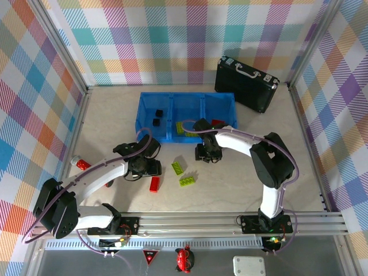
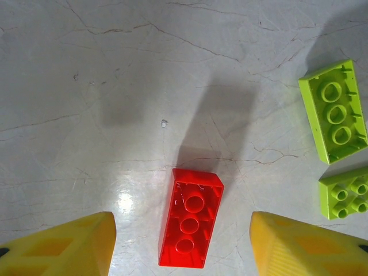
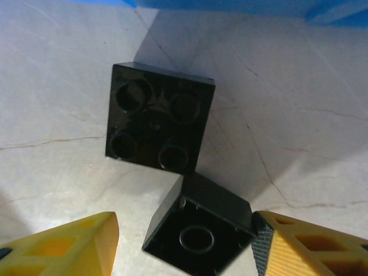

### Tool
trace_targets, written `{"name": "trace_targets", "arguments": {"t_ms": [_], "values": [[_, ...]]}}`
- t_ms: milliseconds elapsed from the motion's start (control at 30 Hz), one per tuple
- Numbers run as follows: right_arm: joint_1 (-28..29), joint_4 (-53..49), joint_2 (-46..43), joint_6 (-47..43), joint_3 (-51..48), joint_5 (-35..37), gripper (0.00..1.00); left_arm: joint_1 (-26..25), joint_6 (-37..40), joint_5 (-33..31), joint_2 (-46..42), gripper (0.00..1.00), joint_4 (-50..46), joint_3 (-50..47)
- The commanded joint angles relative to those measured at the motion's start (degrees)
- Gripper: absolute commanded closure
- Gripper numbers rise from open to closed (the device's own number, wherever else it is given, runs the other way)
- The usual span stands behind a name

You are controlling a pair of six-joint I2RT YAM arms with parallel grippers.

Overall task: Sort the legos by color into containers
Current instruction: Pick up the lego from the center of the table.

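Right gripper (image 3: 184,244), jaws apart, over two touching black legos (image 3: 158,118).

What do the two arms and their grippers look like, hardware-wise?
Left arm and right arm: white link shells, black joint housings, lilac cables looped alongside. Left fingers and right fingers: yellow wedges with recessed diamond panels; one right finger carries a black textured pad.

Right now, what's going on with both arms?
Both are mid-sort. The left gripper hangs open over a red brick on the table, two green bricks beside it. The right gripper hangs open over two black bricks just in front of the blue tray, which already holds a few pieces.
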Motion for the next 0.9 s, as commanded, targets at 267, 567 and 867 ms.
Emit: {"name": "trace_targets", "arguments": {"t_ms": [267, 567, 867], "values": [[0.8, 0.3, 0.2, 0.2, 0.2, 2.5, 0.46, -0.7, -0.6, -1.2, -2.4, 0.37, -2.7, -0.9], [1.0, 0.2, -0.3, 0.0, 0.6, 2.5, 0.53, -0.7, -0.6, -1.4, -3.2, 0.38, -2.9, -1.1], [1.8, -0.9, -1.1, -0.1, 1.3, 2.5, 0.59, -0.7, -0.3, -1.8, -3.3, 0.38, -2.9, -0.6]]}}
